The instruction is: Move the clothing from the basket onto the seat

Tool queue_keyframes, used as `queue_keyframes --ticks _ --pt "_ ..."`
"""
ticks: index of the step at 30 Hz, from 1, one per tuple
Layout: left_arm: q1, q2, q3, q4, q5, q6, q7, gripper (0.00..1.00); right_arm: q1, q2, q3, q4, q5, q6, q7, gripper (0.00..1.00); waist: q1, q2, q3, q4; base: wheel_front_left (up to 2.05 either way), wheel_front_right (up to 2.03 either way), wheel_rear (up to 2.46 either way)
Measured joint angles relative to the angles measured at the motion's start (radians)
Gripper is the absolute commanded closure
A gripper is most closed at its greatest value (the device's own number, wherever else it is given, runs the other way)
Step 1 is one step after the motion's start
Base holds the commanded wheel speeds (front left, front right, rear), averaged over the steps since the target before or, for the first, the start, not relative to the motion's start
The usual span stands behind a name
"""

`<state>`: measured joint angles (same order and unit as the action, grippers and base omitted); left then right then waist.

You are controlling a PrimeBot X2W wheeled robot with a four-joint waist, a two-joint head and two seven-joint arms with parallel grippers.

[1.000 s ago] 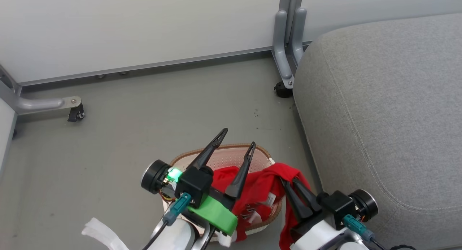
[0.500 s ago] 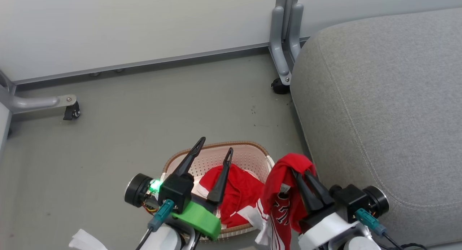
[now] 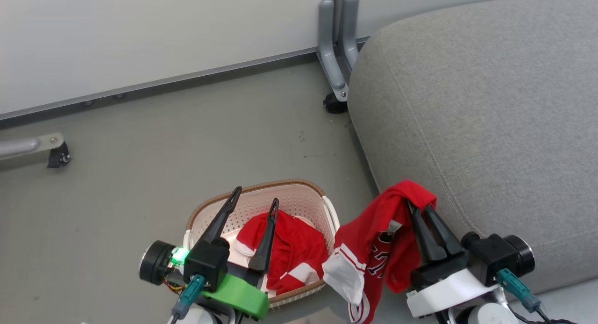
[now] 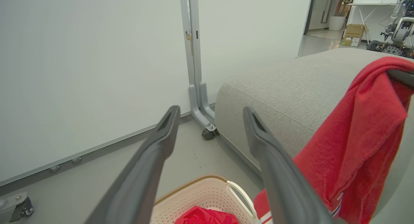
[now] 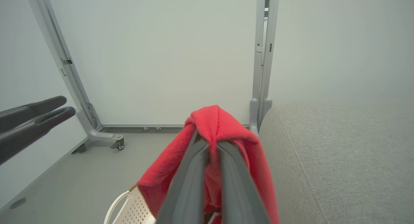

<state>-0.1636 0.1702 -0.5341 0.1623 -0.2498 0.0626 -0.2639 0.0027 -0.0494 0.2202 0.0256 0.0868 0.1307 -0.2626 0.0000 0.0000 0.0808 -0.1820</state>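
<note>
Clothing [image 3: 373,249] hangs from the right gripper [image 3: 419,206], which is clenched on a red fold and raised beside the basket [image 3: 299,203], between it and the seat [image 3: 467,104]. The left gripper [image 3: 257,195] hovers over the basket, released and spread wide, above 1 other red garment [image 3: 294,249] lying inside. Grey floor [image 3: 140,151] and a white partition [image 3: 140,34] lie beyond the basket.

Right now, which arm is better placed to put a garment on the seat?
Right. The right end effector is shut on a red garment that hangs outside the basket, next to the seat. The left end effector is open and empty above the basket.
</note>
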Motion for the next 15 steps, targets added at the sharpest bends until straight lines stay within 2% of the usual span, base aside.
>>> queue_keyframes --ticks 9,15 --pt "0.021 0.011 0.034 -0.029 0.041 -0.019 0.0 0.0 0.03 0.0 -0.027 -0.099 0.016 0.0 0.0 1.0 0.0 0.0 0.03 -0.117 0.0 0.0 0.0" --pt "0.021 0.009 0.043 -0.028 0.062 -0.036 0.0 0.0 0.057 -0.001 -0.045 -0.109 0.037 0.0 0.0 1.0 0.0 0.0 0.052 -0.199 0.0 0.0 0.0"
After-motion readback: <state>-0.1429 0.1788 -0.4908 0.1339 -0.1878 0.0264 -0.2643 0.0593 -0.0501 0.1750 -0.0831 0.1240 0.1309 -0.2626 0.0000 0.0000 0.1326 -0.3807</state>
